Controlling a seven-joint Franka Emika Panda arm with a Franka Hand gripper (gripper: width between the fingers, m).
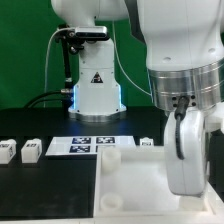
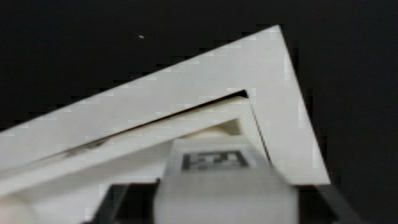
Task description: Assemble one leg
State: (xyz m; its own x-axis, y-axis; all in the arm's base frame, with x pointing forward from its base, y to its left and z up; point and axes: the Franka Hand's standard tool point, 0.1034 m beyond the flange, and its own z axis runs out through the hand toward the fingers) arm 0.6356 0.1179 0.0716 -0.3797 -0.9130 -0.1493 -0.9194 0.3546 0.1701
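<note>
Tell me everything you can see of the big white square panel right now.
The panel is a large, flat white piece, plastic by its look, lying flat on the black table. Raised round sockets stand at two visible corners. In the exterior view the gripper hangs in front of its right part and hides it. The wrist view shows one corner with a raised rim, and a tagged white leg held in front of it; contact cannot be told.
</note>
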